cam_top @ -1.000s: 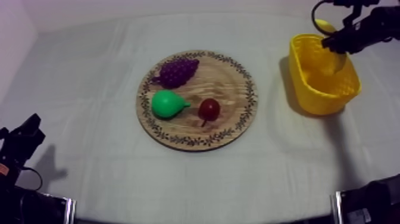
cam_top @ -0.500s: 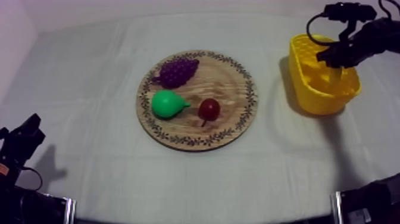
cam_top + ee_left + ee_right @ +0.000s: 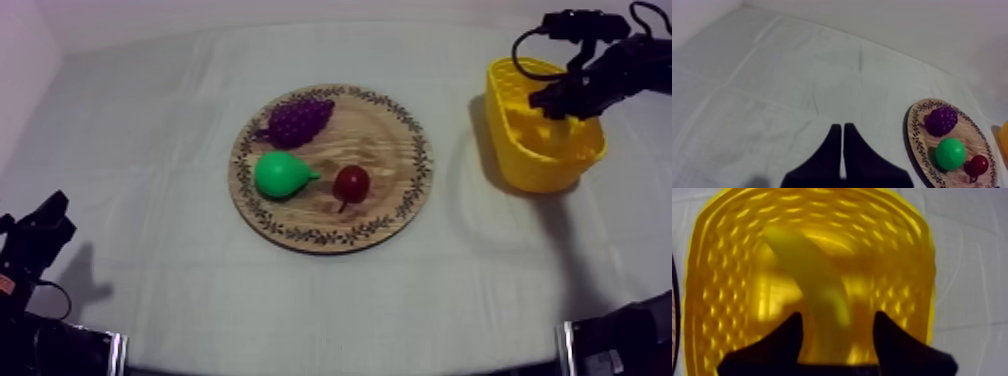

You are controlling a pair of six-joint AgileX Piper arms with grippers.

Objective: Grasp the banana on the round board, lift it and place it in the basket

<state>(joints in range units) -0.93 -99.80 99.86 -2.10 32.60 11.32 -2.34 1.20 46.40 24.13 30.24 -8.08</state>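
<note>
One grey-white cloth point(image 3: 150, 150) covered the whole table. The round wooden board point(image 3: 400, 130) lay at its middle, and the yellow basket point(image 3: 545, 165) stood well apart from it at the right side. The right gripper point(image 3: 837, 320) hung over the basket, fingers spread wide and clamping nothing. The left gripper point(image 3: 843, 127) rested low at its own side, its fingers pressed together in a narrow wedge. The banana point(image 3: 817, 278) lay inside the basket, between the right fingers, with clear space beside one of them. On the board sat a bunch of grapes point(image 3: 297, 120), a green pear point(image 3: 280, 174) and a small red fruit point(image 3: 351, 183).
</note>
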